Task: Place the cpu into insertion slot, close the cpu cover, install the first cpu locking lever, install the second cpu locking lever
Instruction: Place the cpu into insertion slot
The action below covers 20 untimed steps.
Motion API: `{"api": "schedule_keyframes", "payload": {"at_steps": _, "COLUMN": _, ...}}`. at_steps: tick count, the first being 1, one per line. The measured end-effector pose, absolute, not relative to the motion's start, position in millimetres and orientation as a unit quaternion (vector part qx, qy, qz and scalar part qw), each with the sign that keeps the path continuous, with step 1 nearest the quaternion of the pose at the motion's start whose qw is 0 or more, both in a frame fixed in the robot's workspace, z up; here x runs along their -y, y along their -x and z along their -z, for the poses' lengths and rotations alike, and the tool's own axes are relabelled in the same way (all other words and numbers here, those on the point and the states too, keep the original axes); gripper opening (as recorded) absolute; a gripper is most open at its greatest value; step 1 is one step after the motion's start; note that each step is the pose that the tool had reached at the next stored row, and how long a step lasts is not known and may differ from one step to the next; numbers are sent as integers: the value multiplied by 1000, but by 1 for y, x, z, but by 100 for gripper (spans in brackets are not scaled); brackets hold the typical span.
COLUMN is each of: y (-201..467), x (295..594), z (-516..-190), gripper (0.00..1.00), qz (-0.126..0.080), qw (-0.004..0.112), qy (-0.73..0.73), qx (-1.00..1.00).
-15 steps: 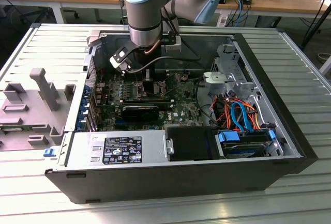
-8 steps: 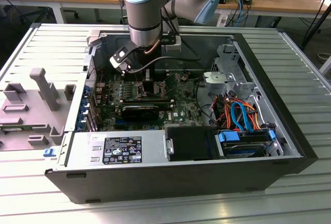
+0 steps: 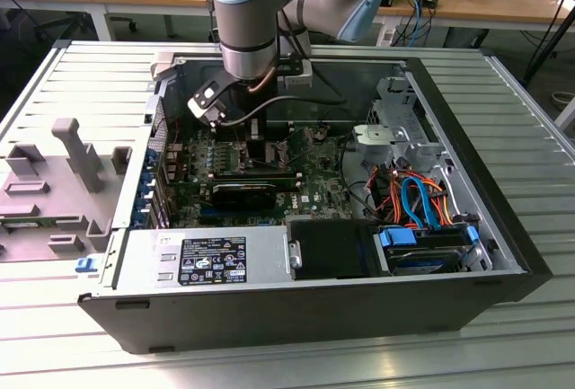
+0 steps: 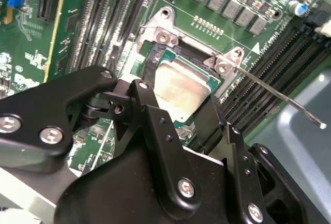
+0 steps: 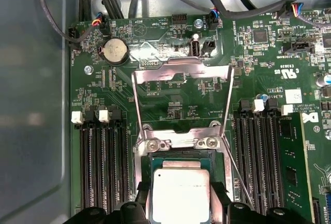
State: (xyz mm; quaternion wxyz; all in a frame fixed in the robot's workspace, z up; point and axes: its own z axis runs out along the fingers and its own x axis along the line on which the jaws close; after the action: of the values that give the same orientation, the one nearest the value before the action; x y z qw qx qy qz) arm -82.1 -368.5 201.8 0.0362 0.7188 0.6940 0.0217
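The cpu (image 5: 181, 193) (image 4: 181, 84), a small silver-topped square, sits level within the insertion slot (image 5: 140, 175) (image 4: 173, 52) on the green motherboard. My gripper (image 5: 181, 206) (image 4: 178, 102) (image 3: 260, 145) hangs low inside the open computer case, and its black fingers (image 5: 220, 198) (image 4: 147, 97) press against two opposite edges of the chip. The cpu cover (image 5: 181, 70), a thin silver frame, stands swung open beyond the slot's hinge. A thin locking lever (image 4: 282, 99) (image 5: 239, 180) sticks out free beside the slot.
Long black memory slots (image 5: 101, 167) (image 5: 258, 151) flank the socket closely on both sides. In the exterior view a black heatsink block (image 3: 243, 193), a power supply (image 3: 207, 259) and a cable bundle (image 3: 418, 198) crowd the case. A grey fixture (image 3: 63, 173) lies outside on the exterior view's left.
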Motion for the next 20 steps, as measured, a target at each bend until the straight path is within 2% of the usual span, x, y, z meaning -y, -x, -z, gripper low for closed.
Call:
{"api": "schedule_keyframes", "payload": {"at_steps": 2, "y": 82, "x": 368, "z": -202, "gripper": 54, "qz": -18, "qw": 40, "qy": -714, "qx": -698}}
{"api": "schedule_keyframes", "payload": {"at_steps": 20, "y": 82, "x": 366, "z": -200, "gripper": 54, "qz": -17, "qw": 41, "qy": -696, "qx": -717}}
